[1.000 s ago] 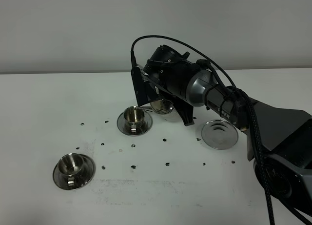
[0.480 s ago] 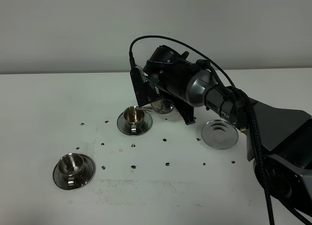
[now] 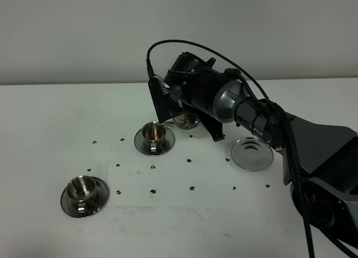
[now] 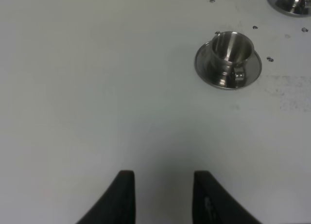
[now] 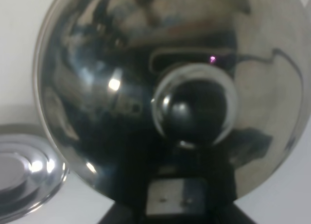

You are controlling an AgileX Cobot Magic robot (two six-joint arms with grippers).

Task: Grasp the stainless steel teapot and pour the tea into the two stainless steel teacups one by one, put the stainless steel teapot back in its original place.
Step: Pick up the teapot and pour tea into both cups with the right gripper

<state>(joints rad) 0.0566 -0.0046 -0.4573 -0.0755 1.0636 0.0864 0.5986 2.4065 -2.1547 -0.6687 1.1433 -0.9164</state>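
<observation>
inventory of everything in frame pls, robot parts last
stainless steel teapot: 1, shiny steel, held tilted above mid-table, spout toward the far cup
stainless steel teacups: 2, shiny steel, each on its own saucer; far cup mid-table by the spout, brownish inside; near cup front left
empty saucer: 1, shiny steel, on the table right of the teapot
dark specks: many, black, scattered on the table between the cups and the saucer
table: 1, white, under everything
cable: 1, black, looping over the right arm
right gripper: 1, black, clamped on the teapot
left gripper: 1, black, over bare table, jaws apart, nothing between them
</observation>
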